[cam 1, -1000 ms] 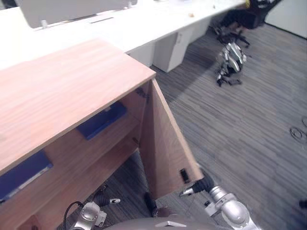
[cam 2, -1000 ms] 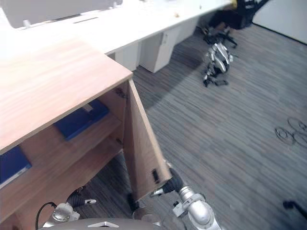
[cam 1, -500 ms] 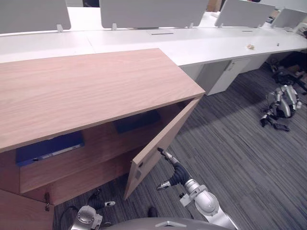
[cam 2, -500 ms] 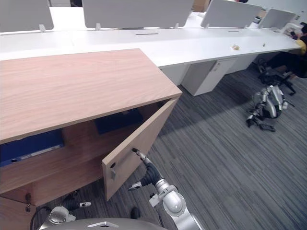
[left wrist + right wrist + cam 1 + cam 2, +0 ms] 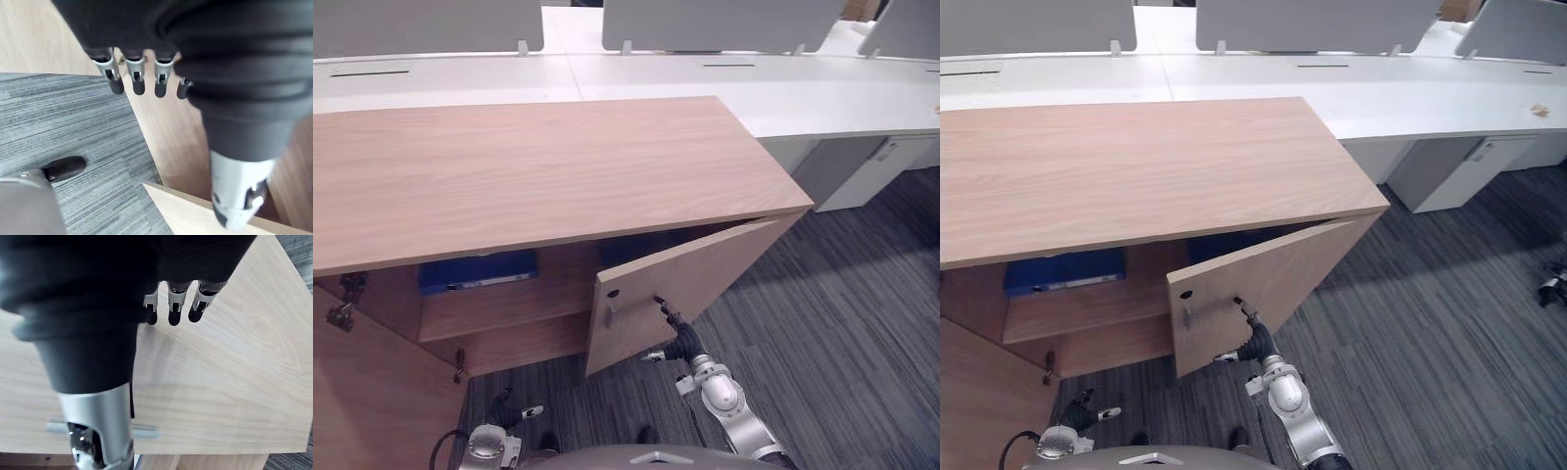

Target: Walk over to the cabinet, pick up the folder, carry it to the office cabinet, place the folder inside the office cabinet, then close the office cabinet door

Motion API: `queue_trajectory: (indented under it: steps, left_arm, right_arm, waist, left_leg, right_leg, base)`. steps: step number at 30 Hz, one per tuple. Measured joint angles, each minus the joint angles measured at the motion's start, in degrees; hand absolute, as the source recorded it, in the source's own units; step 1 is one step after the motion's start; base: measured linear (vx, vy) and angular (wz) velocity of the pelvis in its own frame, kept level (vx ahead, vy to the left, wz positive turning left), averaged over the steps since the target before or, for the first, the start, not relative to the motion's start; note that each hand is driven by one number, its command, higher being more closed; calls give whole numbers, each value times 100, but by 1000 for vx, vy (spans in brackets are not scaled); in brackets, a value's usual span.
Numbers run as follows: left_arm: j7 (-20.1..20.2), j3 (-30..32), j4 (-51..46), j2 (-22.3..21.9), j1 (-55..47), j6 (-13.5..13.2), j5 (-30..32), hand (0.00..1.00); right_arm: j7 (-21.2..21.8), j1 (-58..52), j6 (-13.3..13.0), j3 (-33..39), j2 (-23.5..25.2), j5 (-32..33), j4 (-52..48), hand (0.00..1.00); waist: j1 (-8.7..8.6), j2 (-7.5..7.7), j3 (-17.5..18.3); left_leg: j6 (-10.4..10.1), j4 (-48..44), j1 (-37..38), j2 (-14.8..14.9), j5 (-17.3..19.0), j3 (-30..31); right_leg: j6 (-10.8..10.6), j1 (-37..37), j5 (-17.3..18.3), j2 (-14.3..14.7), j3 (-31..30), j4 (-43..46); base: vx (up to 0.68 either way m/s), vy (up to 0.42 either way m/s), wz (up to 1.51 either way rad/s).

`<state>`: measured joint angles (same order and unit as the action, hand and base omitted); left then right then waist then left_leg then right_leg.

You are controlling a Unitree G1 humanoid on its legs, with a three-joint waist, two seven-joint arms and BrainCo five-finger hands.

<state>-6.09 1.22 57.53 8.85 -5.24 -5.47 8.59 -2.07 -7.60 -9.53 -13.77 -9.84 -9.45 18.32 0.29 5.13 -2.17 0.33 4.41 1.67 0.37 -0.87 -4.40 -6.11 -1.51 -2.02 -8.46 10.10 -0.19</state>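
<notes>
Inside the wooden office cabinet [image 5: 538, 166], on its upper shelf, the blue folder [image 5: 478, 271] lies flat with a pale strip along its front edge; any writing on that strip is too small to read. A second dark blue shape sits further along the same shelf, mostly hidden behind the right door [image 5: 695, 284]. That door stands partly open, and the right hand [image 5: 677, 338] is at its outer face just beside the small metal handle [image 5: 609, 313]. Its fingers [image 5: 171, 308] are straight with their dark tips against the wood and hold nothing. The left door [image 5: 372, 392] hangs wide open at the near left. The left hand [image 5: 514, 411] hangs low by it, over the grey carpet [image 5: 862, 333], with its fingers [image 5: 137, 73] relaxed and empty. Behind the cabinet runs a long white worktop [image 5: 822, 93] with grey divider screens [image 5: 724, 20]. Compared with half a second ago, the right door stands closer to shut, and the camera itself has swung round.
</notes>
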Motion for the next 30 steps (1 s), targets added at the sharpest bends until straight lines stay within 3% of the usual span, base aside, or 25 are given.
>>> queue_trajectory:
  steps: [6,14,20,24,27,30]
  left_arm:
    - [-25,47,-30,-149,-16,2,-99,0]
    - [-100,28,-27,-239,-4,1,-184,0]
    - [-104,24,-12,-240,-10,6,-308,0]
    - [-109,-9,-46,-202,46,6,-474,0]
    - [-121,15,-67,-193,91,18,-688,0]
    - [-140,130,-93,-235,93,18,-886,0]
  right_arm:
    - [-90,-13,119,427,187,5,1189,0]
    - [-329,-45,261,1107,362,62,2610,0]
    - [-448,-21,369,1298,469,319,3065,0]
    - [-464,169,373,1430,514,432,3215,0]
    - [-482,174,373,1631,536,700,3217,0]
    - [-498,151,373,1649,534,697,3220,0]
  waist:
    - [-8,-169,-100]
    - [-46,-171,-110]
    - [-76,-150,-141]
    - [-81,-140,-272]
    - [-111,-121,-385]
    - [-12,-129,-408]
  left_leg:
    - [-5,6,46,-2,-5,148]
    - [-24,46,100,23,-17,173]
    - [-32,51,133,36,-23,62]
    - [-40,40,-136,35,-101,-6]
    - [-57,13,-405,44,-221,271]
    - [-150,15,-526,76,-325,670]
  right_leg:
    - [1,144,77,-4,159,1]
    - [13,187,87,24,168,3]
    - [43,176,107,39,62,18]
    - [-2,-446,301,14,-188,675]
    - [-78,-675,459,-13,-297,1037]
    - [-65,-595,689,74,-472,1095]
  base:
    - [3,-6,15]
    - [-4,-3,1]
    - [-51,-3,-8]
    - [-66,-7,-9]
    - [-12,-17,58]
    - [12,-34,72]
